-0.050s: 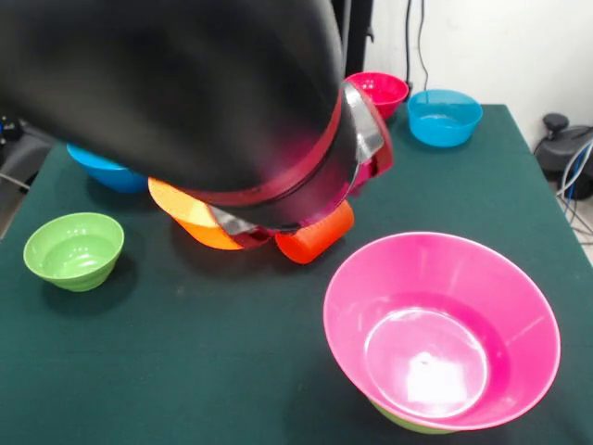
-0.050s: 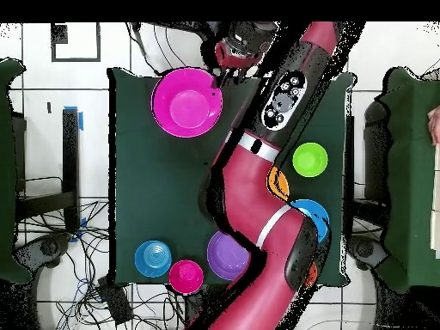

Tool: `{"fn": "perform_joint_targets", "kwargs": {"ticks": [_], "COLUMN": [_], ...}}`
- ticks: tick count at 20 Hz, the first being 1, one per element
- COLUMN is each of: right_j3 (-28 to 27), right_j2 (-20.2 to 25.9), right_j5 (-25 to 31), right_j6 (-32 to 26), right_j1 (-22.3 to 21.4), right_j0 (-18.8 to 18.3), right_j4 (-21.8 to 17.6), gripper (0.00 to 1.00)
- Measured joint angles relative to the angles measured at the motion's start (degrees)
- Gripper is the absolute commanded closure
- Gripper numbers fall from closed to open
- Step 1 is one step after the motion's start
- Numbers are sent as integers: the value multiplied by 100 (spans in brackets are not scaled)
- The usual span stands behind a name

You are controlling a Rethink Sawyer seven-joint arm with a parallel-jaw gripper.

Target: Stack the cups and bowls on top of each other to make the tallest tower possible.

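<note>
The tower is a big pink bowl (image 1: 440,334) (image 2: 186,103) sitting in a green bowl (image 1: 408,424) whose rim peeks out beneath it. An orange-red cup (image 1: 315,236) lies on its side mid-table, beside an orange bowl (image 1: 195,215) (image 2: 278,182) half covered by the arm. In the overhead view the cup is hidden under the arm. My gripper (image 2: 226,62) hangs at the table edge next to the pink bowl's rim, dark and unclear. The front view shows the blurred arm.
Loose bowls ring the table: a small green one (image 1: 74,248) (image 2: 309,160), a magenta-red one (image 1: 380,90) (image 2: 186,275), a blue one (image 1: 445,116) (image 2: 152,256), a second blue one (image 1: 107,171) (image 2: 311,216) and a purple one (image 2: 225,255). The arm (image 2: 258,172) stretches across the table.
</note>
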Motion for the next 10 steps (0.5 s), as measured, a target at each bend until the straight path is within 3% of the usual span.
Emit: {"fn": "perform_joint_targets", "kwargs": {"ticks": [6,10], "right_j3": [208,361], "right_j2": [-512,-912], "right_j5": [-1181,-1386], "right_j6": [-715,-894], "right_j1": [-263,-362], "right_j0": [150,264], "right_j4": [-218,-12], "gripper": [0,0]}}
